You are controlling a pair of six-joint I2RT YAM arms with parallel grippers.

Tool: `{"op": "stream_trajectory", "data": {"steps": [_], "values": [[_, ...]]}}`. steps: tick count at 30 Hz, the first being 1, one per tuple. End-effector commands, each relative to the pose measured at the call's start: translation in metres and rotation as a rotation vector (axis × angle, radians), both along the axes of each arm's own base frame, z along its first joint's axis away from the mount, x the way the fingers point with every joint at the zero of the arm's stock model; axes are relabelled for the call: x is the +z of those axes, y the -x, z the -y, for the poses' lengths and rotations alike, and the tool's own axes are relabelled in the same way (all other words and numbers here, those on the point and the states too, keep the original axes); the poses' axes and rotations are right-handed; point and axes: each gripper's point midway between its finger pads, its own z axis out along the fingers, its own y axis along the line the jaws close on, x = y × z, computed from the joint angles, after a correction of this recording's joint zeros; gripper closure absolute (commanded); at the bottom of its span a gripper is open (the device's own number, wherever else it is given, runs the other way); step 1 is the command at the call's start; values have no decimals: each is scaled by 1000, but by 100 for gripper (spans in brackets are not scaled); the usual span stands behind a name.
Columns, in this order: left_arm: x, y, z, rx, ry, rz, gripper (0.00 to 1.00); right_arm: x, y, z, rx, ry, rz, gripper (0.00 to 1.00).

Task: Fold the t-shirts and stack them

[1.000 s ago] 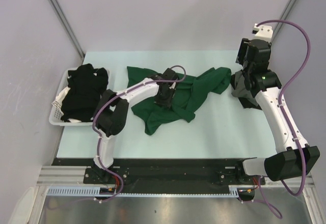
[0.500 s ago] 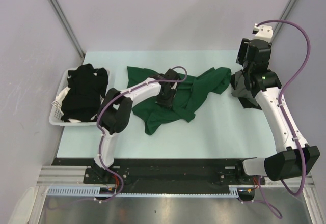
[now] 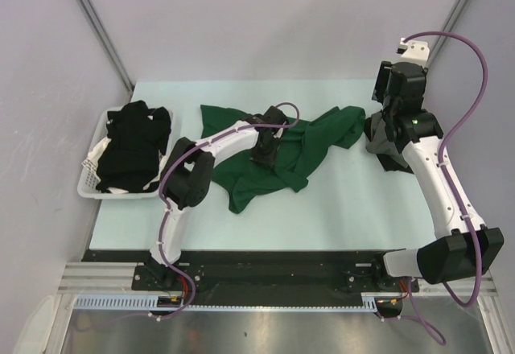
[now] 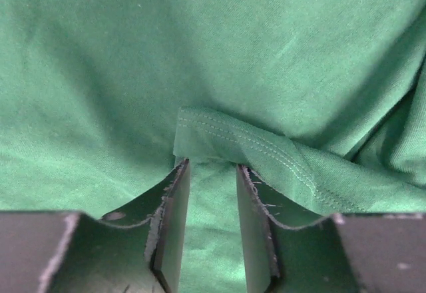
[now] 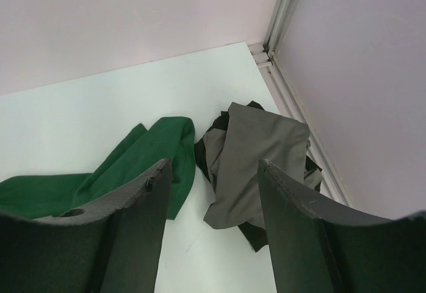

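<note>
Left wrist view: left end effector (image 4: 212,170) sitting low over green shirt (image 4: 266,53), fingers apart, narrow gap. Shirt lying crumpled at middle of table (image 3: 354,201). Stitched hem (image 4: 253,148) lying just beyond fingertips. Best move, judging: reaching forward, pinching hem edge only, avoiding lower layers. Right end effector (image 5: 213,164) hovering apart, empty, above grey shirt (image 5: 256,140).

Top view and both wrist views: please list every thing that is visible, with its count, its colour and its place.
green t-shirt: 1, dark green, crumpled in the middle of the table.
grey t-shirt: 1, grey, far right part of the table, beside the green one.
black cloth: count unclear, black, under the grey t-shirt.
black t-shirts: heap, count unclear, black, inside the basket.
basket: 1, white, left edge of the table.
table: 1, pale, bears everything.
left gripper: 1, black, open, down on the green t-shirt at a stitched hem.
right gripper: 1, black, open, raised above the grey t-shirt.
</note>
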Motion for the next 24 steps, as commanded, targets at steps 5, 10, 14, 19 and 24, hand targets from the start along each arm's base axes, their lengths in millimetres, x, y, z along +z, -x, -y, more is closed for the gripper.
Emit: {"op": "stream_trajectory", "data": {"steps": [5, 10, 14, 19, 24], "values": [[7, -9, 8, -24, 12, 29, 80, 10, -4, 3, -19, 1, 41, 41], [7, -8, 6, -21, 1, 26, 100, 9, -5, 2, -14, -1, 40, 40], [23, -15, 2, -18, -8, 77, 100, 9, -5, 2, -14, -5, 42, 41], [63, -30, -5, -19, -48, 163, 100, 9, -5, 0, -6, -14, 45, 41], [102, -36, -7, -12, -26, 231, 100, 9, -5, -1, -2, -19, 46, 40]]}}
